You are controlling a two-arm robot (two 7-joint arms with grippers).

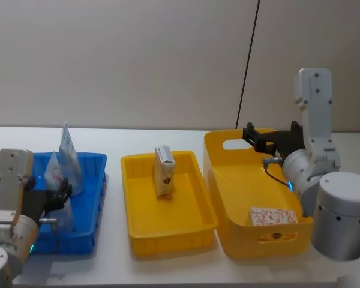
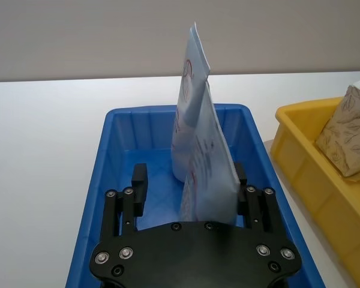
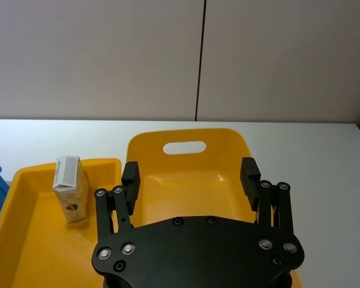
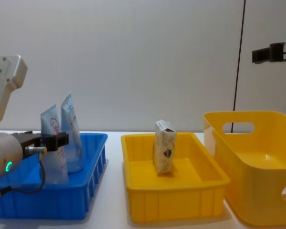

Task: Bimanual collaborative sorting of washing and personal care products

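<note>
On the white counter stand 3 containers in a row: blue bin at the left, shallow yellow tray in the middle, deep yellow bin with a handle slot at the right.

Blue bin: 2 pale squeeze tubes with red print stand upright, crimped ends up, one just behind the other. The left claw sits at about rim height over the bin at its near end. Its jaws are spread wide and straddle the near tube. One finger lies close against the tube's edge; the other stands clear of it. The far tube rises taller behind, apart from the claw.

Yellow tray: 1 upright carton stands near the tray's middle, toward the far wall, leaning slightly.

Deep yellow bin: 1 flat carton with red print lies on the floor at the near end. The right claw hangs above the bin's far end, near the handle slot. Its jaws are spread wide and hold nothing.
</note>
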